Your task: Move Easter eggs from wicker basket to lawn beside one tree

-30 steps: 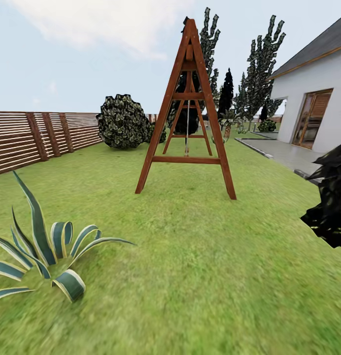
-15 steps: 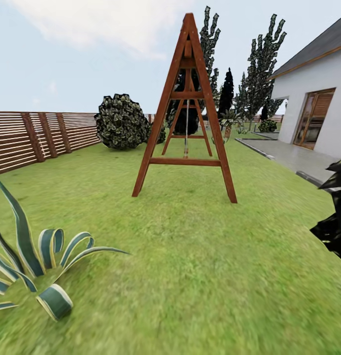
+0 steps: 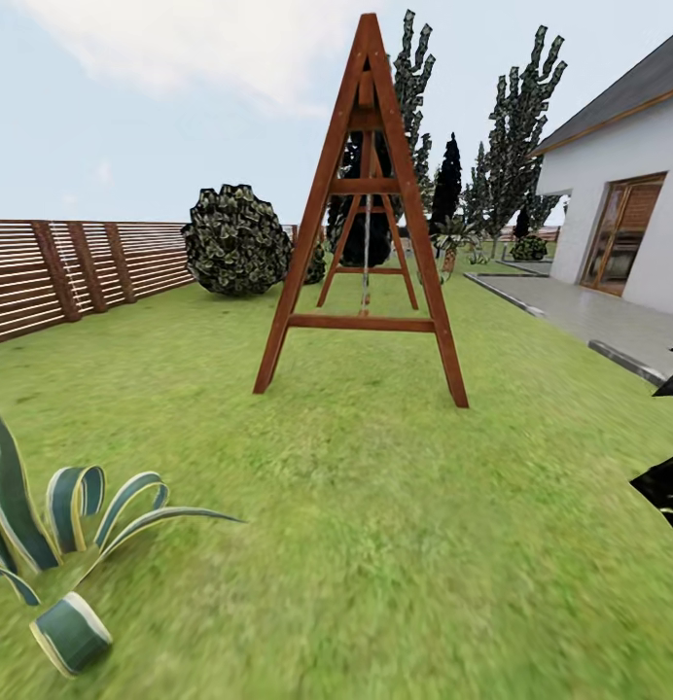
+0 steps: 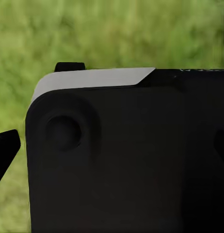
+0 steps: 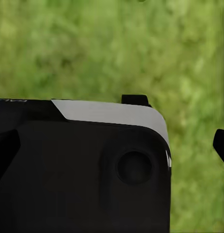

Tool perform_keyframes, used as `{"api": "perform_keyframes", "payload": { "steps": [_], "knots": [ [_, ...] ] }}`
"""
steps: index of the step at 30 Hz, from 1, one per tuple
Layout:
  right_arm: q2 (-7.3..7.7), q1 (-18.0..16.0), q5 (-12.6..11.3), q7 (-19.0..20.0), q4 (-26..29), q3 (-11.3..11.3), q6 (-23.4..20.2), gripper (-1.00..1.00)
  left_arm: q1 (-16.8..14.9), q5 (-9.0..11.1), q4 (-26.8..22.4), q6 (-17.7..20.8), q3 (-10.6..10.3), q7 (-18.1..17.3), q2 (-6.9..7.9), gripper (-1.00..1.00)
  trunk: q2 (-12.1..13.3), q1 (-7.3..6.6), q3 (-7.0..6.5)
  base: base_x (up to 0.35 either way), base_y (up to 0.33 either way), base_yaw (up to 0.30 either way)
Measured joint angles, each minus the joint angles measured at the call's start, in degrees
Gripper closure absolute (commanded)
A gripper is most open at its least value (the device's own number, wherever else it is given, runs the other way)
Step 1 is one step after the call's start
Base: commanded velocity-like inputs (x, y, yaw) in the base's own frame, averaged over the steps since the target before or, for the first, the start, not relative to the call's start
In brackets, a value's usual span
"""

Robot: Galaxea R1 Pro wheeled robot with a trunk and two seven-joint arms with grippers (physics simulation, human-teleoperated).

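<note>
The Easter eggs and the wicker basket are out of view. The lawn (image 3: 375,506) spreads wide and green ahead of me in the head view. Tall narrow trees (image 3: 516,126) rise far back, behind a wooden swing frame (image 3: 366,243). A clump of black foliage (image 3: 670,481) pokes in at the right edge. In the left wrist view one dark fingertip (image 4: 4,151) shows beside my black body panel (image 4: 126,155), over grass. The right wrist view has a dark fingertip (image 5: 221,144) beside the same kind of panel (image 5: 83,174).
The swing frame stands mid-lawn straight ahead. A striped agave plant (image 3: 54,544) sits close at the lower left. A slatted brown fence (image 3: 74,272) runs along the left, with a round bush (image 3: 237,241) at its far end. A white house (image 3: 619,194) and paved path (image 3: 589,311) lie at the right.
The camera has rolled forward: the swing frame looms larger, the agave has slid down and left, and the black foliage has slipped toward the right edge.
</note>
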State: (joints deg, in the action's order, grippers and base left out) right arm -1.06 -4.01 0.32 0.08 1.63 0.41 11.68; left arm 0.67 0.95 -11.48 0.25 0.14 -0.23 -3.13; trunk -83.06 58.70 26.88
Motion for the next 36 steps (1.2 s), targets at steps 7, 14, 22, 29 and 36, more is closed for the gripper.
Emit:
{"api": "perform_keyframes", "payload": {
  "steps": [7,14,22,29,36],
  "knots": [
    [0.01,0.00,0.00,0.00,0.00,0.00,0.00,-1.00,0.00,0.05,0.00,0.02,0.02,-0.01,0.21,-1.00,0.00,0.00,0.00,0.297,-0.158,0.000],
    [0.01,0.00,0.00,0.00,0.01,0.00,0.00,-1.00,0.00,0.08,0.00,-0.01,0.08,-0.01,0.23,-1.00,0.00,0.00,0.00,0.290,-0.182,0.000],
    [0.01,0.00,0.00,0.00,0.07,0.00,0.00,-1.00,0.00,0.08,0.00,0.00,0.17,-0.01,0.37,-1.00,0.00,0.00,0.00,0.289,-0.182,0.000],
    [-0.01,0.00,0.00,0.00,0.08,0.00,0.00,-1.00,0.00,0.08,0.00,-0.01,0.13,-0.01,0.58,-1.00,0.00,0.00,0.00,0.289,-0.177,0.000],
    [-0.03,0.00,0.00,0.00,0.07,0.00,0.00,-1.00,0.00,0.01,0.00,-0.01,0.03,-0.06,0.66,-1.00,0.00,0.00,0.00,0.289,-0.175,0.000]
  ]
}}
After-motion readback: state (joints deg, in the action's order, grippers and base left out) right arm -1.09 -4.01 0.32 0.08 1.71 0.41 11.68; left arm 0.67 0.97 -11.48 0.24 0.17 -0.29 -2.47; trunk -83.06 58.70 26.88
